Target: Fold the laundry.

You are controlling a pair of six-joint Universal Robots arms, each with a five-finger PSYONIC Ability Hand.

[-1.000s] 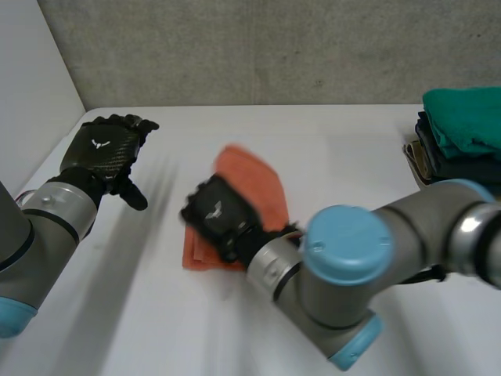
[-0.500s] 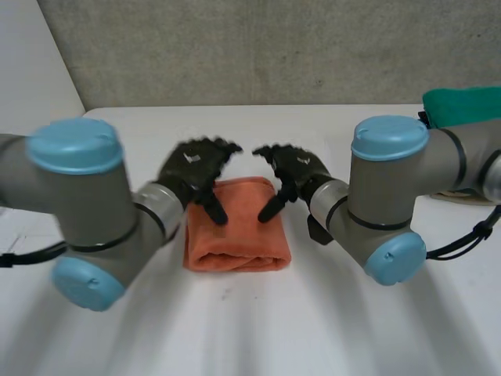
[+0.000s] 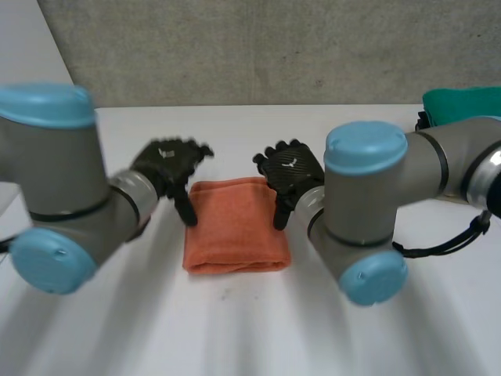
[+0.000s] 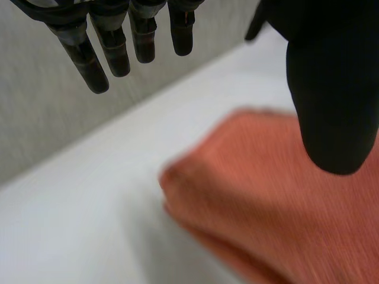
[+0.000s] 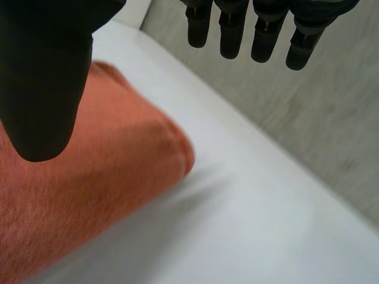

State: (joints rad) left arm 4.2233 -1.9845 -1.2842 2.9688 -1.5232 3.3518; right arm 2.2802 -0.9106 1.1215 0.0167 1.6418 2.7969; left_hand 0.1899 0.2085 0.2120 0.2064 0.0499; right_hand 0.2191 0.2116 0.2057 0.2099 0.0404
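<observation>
The left hand point(image 3: 166, 159) and right hand point(image 3: 291, 164) hover side by side over the middle of the white table point(image 3: 235, 329). Both have their fingers spread and straight and pinch nothing. Each thumb points down at one side of the orange towel point(image 3: 235, 227), the left at its left edge, the right at its right edge.

Nearest the robot lies the towel's thick, rounded edge, which looks like the fold line. The cloth is already a compact, layered packet, lying flat between the two arms. Its outline is close to square; seen foreshortened, its long axis probably runs away from the robot, with the far edge just beyond the thumbs.

The fold itself seems done — this reads as the squaring-up or release step. Next would likely be either one more fold, which needs both hands to take the far corners together, or carrying the packet away.

Farther off, at the table's right edge, sits a stack of folded clothes point(image 3: 462, 110), green on top. The grey wall point(image 3: 274, 47) rises behind.
</observation>
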